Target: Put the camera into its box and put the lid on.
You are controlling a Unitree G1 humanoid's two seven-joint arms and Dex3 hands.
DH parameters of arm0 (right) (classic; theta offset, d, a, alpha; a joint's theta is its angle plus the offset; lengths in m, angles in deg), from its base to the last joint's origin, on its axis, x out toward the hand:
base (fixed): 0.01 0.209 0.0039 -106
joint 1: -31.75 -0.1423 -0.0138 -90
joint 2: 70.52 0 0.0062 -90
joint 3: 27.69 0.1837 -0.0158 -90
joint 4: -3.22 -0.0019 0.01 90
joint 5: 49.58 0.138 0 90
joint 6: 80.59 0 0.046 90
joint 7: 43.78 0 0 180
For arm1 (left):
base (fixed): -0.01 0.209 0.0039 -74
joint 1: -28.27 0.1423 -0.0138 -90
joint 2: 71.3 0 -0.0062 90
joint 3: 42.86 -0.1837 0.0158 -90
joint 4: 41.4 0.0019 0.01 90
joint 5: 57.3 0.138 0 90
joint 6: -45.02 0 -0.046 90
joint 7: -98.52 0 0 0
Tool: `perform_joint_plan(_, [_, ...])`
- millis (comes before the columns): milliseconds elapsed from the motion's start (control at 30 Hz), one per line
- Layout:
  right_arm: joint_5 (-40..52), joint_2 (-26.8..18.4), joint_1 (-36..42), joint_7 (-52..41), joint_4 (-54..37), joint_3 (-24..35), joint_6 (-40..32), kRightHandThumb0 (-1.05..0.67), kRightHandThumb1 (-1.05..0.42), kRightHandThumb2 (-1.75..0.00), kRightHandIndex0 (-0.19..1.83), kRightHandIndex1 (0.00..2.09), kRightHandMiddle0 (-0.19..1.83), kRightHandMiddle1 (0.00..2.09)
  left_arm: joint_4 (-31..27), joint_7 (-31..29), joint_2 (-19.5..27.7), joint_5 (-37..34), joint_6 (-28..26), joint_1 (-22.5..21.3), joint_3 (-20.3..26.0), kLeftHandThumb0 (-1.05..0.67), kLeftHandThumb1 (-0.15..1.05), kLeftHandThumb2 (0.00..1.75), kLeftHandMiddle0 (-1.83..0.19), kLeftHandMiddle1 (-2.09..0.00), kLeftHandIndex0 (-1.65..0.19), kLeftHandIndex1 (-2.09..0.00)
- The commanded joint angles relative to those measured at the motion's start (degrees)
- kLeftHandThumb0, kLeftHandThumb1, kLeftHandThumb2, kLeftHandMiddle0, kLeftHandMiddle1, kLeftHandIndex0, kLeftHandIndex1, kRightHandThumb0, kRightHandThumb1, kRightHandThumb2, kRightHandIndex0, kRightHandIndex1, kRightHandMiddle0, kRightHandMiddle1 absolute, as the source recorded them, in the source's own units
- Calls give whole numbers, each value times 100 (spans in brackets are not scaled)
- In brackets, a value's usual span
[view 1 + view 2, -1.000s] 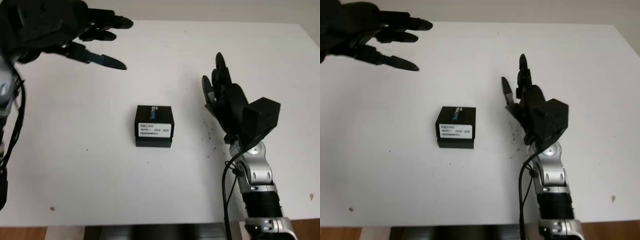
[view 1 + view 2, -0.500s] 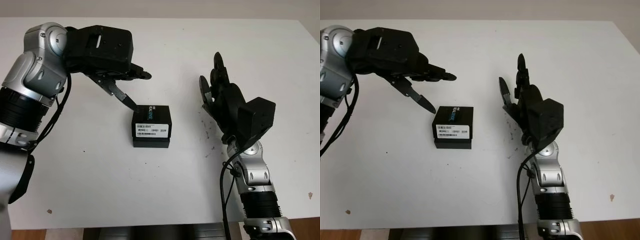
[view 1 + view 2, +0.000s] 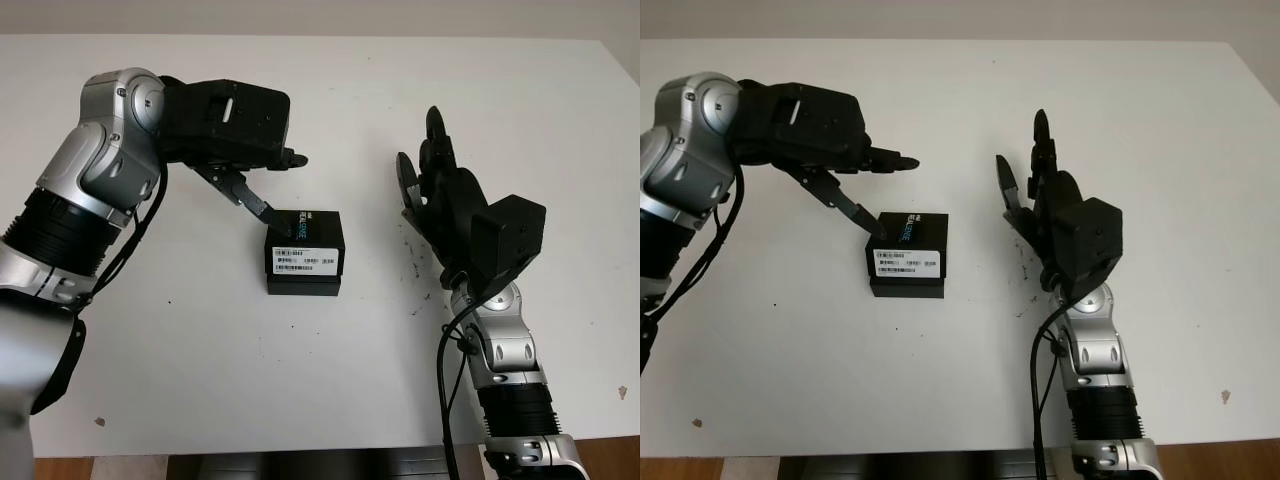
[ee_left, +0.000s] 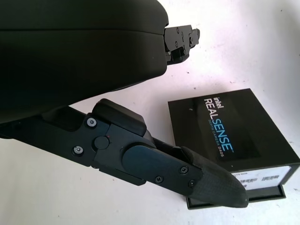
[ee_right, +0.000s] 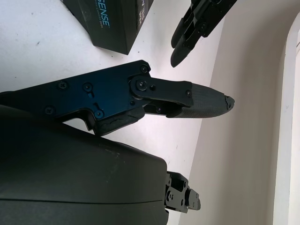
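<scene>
My left hand [image 3: 245,150] is open, one fingertip [image 3: 277,222] at the closed box [image 3: 305,250]; my right hand [image 3: 450,205], open, stands beside it.

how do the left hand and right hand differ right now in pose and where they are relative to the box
The left hand reaches in from the box's far left corner, one fingertip at the lid's edge; the right hand stands off to the box's right, clear of it. The left hand points sideways and down across the table; the right hand points away from the robot, fingers up. Both are black, open and hold nothing.
</scene>
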Motion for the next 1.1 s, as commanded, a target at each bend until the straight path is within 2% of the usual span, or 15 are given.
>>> perform_joint_plan(0, [42, 14, 3, -17, -22, 13, 63, -72, -105, -52, -19, 0, -19, 5, -212, -37, -20, -2, -27, 68, -22, -105, 104, 7, 18, -1, 18, -1])
perform_joint_plan(200, [41, 26, 16, 8, -77, 14, -14, -73, -105, -52, -19, 0, -18, 4, -543, -71, -47, 97, -175, 227, -114, -105, 103, 6, 17, -2, 19, -1])
perform_joint_plan(533, [-21, 21, 27, 57, -71, -9, 81, -71, -105, -51, -19, 2, -18, 5, -917, -532, 48, -26, -491, 326, -138, -105, 102, 5, 19, -1, 19, 0])
perform_joint_plan(900, [-29, 36, 33, 92, -117, -2, 3, -72, -105, -50, -19, 3, -17, 5, -1010, -494, 11, 51, -578, 460, -210, -105, 100, 5, 19, -2, 19, 0])
perform_joint_plan(1067, [-34, 27, 26, 69, -68, -13, 64, -71, -105, -50, -19, 2, -17, 5, -1126, -224, -12, 69, -525, 640, -136, -104, 100, 5, 19, 0, 17, -2])
